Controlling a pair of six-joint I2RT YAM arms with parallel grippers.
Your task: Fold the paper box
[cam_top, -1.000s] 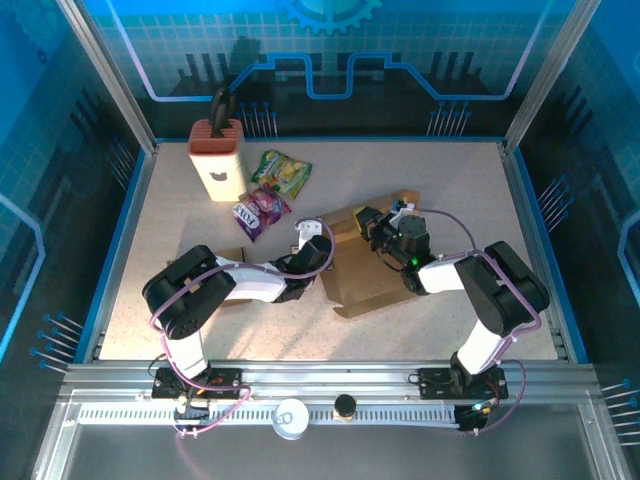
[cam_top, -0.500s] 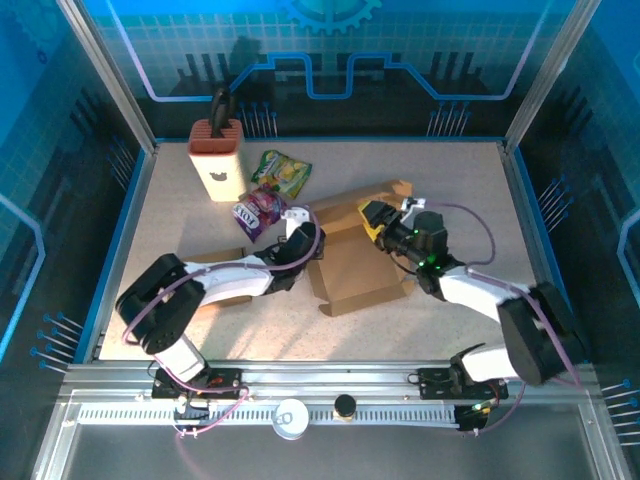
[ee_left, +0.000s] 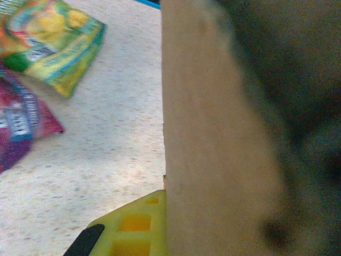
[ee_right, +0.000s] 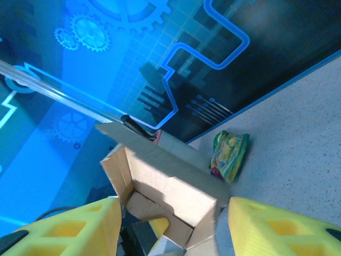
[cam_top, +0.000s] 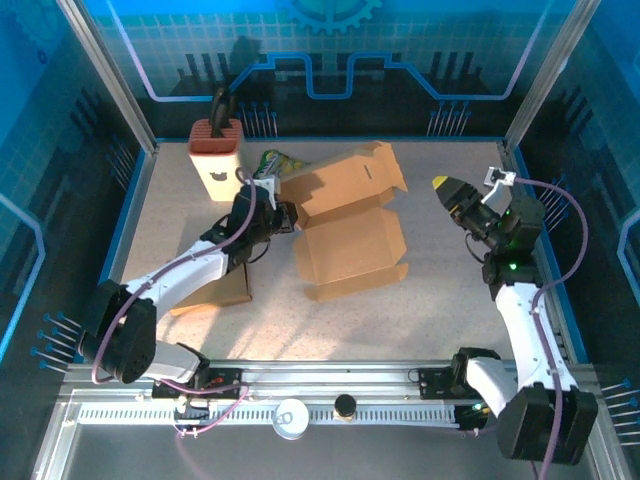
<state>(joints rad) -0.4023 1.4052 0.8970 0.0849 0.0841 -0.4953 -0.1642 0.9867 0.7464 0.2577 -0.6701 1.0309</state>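
Cardboard box [cam_top: 350, 235]: mid-table [cam_top: 450, 320], partly opened out, flaps up at far side.
L gripper [cam_top: 284, 216]: clenched on box's left edge; yellow finger [ee_left: 130, 232] pressed vs. brown panel in wrist view.
R gripper [cam_top: 447, 190]: released, jaws part open, nothing btwn; raised to right of box, well apart from it.
Knife block [cam_top: 217, 160]: upright, far-left of table.
Green bag [ee_left: 53, 42]: flat on table beyond L gripper.
Purple bag [ee_left: 21, 128]: just beside green bag, edges touching.
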